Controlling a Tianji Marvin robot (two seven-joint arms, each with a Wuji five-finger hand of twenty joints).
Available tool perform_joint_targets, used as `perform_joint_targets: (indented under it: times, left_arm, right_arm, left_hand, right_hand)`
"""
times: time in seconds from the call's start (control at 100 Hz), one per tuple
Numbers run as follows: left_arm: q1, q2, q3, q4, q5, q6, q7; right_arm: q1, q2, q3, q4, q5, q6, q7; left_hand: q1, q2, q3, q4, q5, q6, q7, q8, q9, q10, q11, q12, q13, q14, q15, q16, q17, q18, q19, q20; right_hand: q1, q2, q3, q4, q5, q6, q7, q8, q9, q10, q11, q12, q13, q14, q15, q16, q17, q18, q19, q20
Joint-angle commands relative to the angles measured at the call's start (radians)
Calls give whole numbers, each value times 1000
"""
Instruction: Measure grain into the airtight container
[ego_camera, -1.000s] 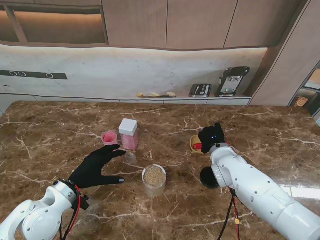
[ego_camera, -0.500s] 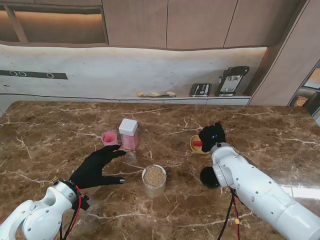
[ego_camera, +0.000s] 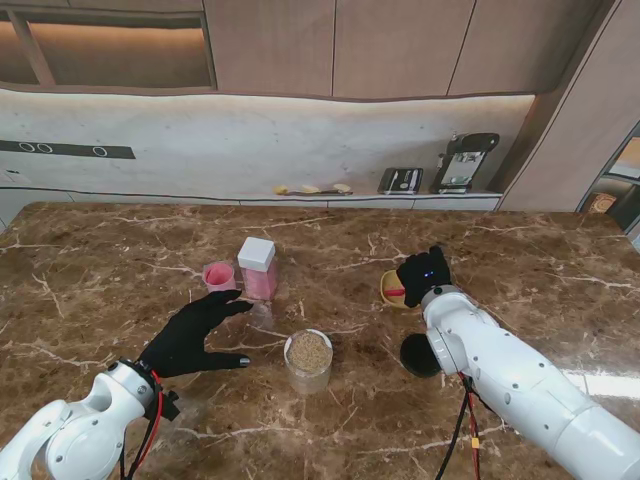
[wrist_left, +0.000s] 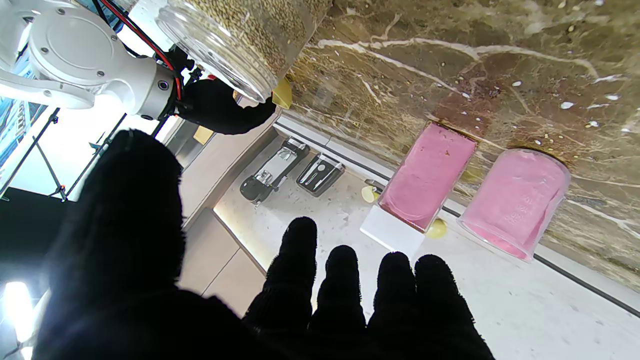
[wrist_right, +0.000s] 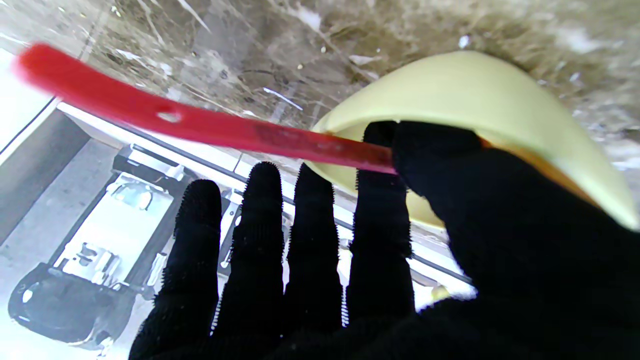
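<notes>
A glass jar of grain (ego_camera: 308, 360) (wrist_left: 240, 40) stands open in front of me. Farther off stand a pink container with a white lid (ego_camera: 258, 268) (wrist_left: 425, 175) and a pink measuring cup (ego_camera: 218, 275) (wrist_left: 515, 200). My left hand (ego_camera: 195, 335) (wrist_left: 300, 310) is held open above the table, fingers spread toward the cup and touching nothing. My right hand (ego_camera: 423, 272) (wrist_right: 350, 280) is at a yellow bowl (ego_camera: 390, 288) (wrist_right: 450, 85). Its thumb and index finger meet on the handle of a red scoop (ego_camera: 394, 293) (wrist_right: 200, 125); the other fingers are straight.
A black round lid (ego_camera: 418, 355) lies on the marble table (ego_camera: 520, 260) beside my right forearm. Loose grains are scattered around the jar. The back counter holds a toaster (ego_camera: 400, 180) and a coffee machine (ego_camera: 462, 160).
My right forearm has shifted slightly to the right, uncovering more of the black lid; the hand stays at the bowl. The left hand has not moved.
</notes>
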Motion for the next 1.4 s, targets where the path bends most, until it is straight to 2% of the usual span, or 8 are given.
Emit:
perform_joint_targets:
  times: [0.0,0.17,0.39,0.5,0.64,0.8,1.12,1.39]
  left_arm:
    - [3,0,3,5,4,2,-1]
    - [2,1,2,6,8,0,-2]
    - [1,1,2,6,10,0,-3]
    - [1,1,1,7,11,-1,-1]
    - [2,1,0,7,12,-1,0]
    - [3,1,0,7,11,0,-1]
    - [3,1,2,7,10,-1,-2]
    - [3,1,2,7,12,0,-1]
  right_arm:
    - [-9,7,14,-11,-8,-6,18]
    - [-28,12,51,-39,-30,-31,32]
    - [-16,14,42,-40,-30,-29,60]
    - [-3,10,22,-22,-14,-18,52]
    - [3,5,7,-5,0,-1,26]
    - [4,0,3,8,8,6,-5]
    - [-2,-3,15,14,13,0,-32]
    - [7,-4,8,34,14,-18,-68]
  left_hand:
    - [-15,34,17,26,-16,-17,-10,9,-9,5,-11,-12,-20,-24,1,-8,-13,-30,-40,16]
    - [-16,35,17,25,-16,-17,-11,8,-8,4,-11,-12,-20,-23,1,-8,-13,-30,-42,17]
    - [-15,34,18,25,-15,-17,-11,8,-8,5,-13,-13,-22,-22,1,-7,-13,-29,-45,18]
    - [-16,34,17,25,-16,-18,-11,8,-9,4,-14,-13,-22,-22,1,-7,-13,-30,-46,19]
    - [-18,33,16,25,-16,-23,-11,9,-9,5,-14,-14,-22,-23,2,-7,-13,-30,-47,19]
    - [-19,35,14,25,-19,-26,-12,8,-9,5,-15,-14,-24,-24,1,-7,-13,-31,-50,19]
    - [-21,35,13,26,-19,-34,-11,9,-9,3,-18,-16,-24,-24,1,-7,-12,-31,-53,20]
    - [-19,34,13,26,-18,-33,-12,9,-9,3,-19,-17,-25,-25,0,-8,-12,-31,-55,22]
  right_hand:
    - [-15,-43,18,-11,-13,20,-46,17,13,16,-11,-8,0,3,-7,15,-16,21,8,0]
    - [-78,-53,35,36,8,68,-260,136,-3,22,-28,-4,-17,7,-19,16,-30,23,-6,4]
    - [-85,-49,28,37,37,98,-277,143,-5,24,-32,-4,-23,11,-24,15,-32,26,-12,5]
    - [-45,-72,5,-20,34,55,-120,77,4,20,-27,-3,-15,8,-21,16,-24,26,-13,13]
    - [-6,-131,-8,-37,27,-29,16,107,20,15,-18,1,1,5,-14,18,-10,23,-3,16]
    - [13,-196,14,-47,100,-90,89,197,56,6,1,9,35,-2,-2,21,18,20,21,22]
    - [-28,-307,39,-90,141,-83,126,250,89,-3,16,22,63,-8,5,25,40,19,55,28]
    - [-45,-314,45,-101,237,-82,137,16,195,-53,10,21,106,-24,4,27,65,13,79,21]
